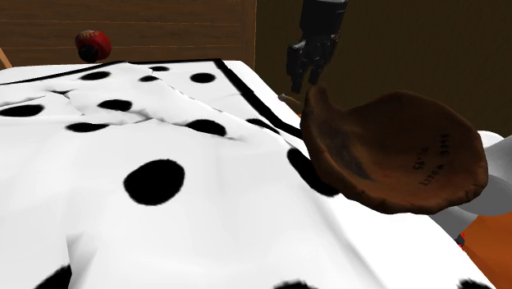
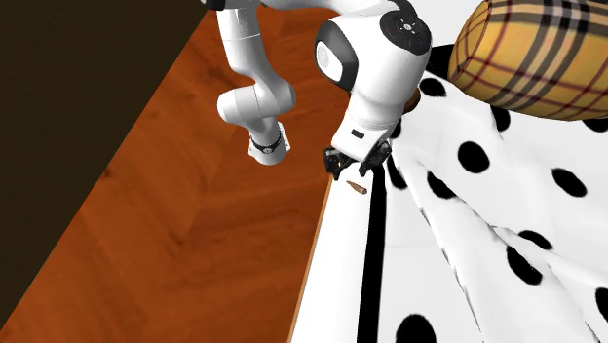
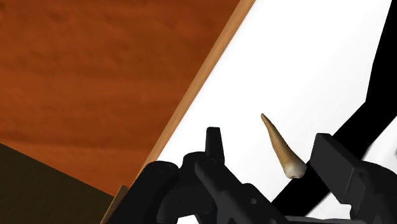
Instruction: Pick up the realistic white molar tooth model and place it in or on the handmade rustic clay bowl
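Tooth (image 3: 280, 147), tan and tapered, is being flanked untouched by the spread fingers (image 3: 214, 145); its long axis is being aimed tip-first away from them.

A home, seemingly a bedroom: a white cover (image 1: 205, 222) with black dots spread over a bed-like surface, a tartan pillow (image 2: 531, 54) on it, and a reddish wooden floor (image 2: 214, 214) beside.

Inside the brown bowl (image 1: 369, 152), dark lettering (image 1: 432, 161), perhaps two lines, not legible
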`<state>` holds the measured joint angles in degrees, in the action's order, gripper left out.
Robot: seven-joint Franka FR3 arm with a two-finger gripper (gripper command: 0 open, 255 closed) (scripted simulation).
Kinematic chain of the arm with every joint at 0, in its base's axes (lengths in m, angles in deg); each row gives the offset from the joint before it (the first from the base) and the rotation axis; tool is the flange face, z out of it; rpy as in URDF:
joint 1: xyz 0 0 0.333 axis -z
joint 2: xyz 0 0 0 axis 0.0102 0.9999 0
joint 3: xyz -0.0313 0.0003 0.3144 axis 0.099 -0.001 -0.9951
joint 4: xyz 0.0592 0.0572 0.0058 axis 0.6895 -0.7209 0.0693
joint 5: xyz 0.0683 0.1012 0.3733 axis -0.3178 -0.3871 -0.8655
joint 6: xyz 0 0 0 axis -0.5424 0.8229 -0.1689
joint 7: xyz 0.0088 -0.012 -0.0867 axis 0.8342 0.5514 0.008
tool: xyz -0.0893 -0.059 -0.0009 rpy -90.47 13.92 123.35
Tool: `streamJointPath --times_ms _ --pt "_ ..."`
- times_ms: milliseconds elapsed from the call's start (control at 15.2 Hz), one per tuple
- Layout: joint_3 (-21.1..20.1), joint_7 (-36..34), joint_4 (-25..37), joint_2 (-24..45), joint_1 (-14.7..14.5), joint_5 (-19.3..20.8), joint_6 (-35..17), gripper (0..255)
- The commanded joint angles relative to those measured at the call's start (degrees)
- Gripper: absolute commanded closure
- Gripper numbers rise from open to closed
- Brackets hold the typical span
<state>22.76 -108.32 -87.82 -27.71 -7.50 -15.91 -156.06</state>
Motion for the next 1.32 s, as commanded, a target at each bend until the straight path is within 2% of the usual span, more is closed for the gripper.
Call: streamJointPath --times_ms 0,528,594,858,1254 --pt "0.0 0.0 0.0 0.0 0.0 0.0 0.0 255" --pt "0.0 0.0 0.0 0.0 0.0 0.0 0.0 255" --pt "0.0 0.0 0.0 0.0 0.0 0.0 0.0 0" --pt "-1.7 13.2 7.5 8.7 -2.9 4.7 -1.6 0" --pt "-1.6 13.8 3.7 8.7 -3.1 4.8 -5.5 0"
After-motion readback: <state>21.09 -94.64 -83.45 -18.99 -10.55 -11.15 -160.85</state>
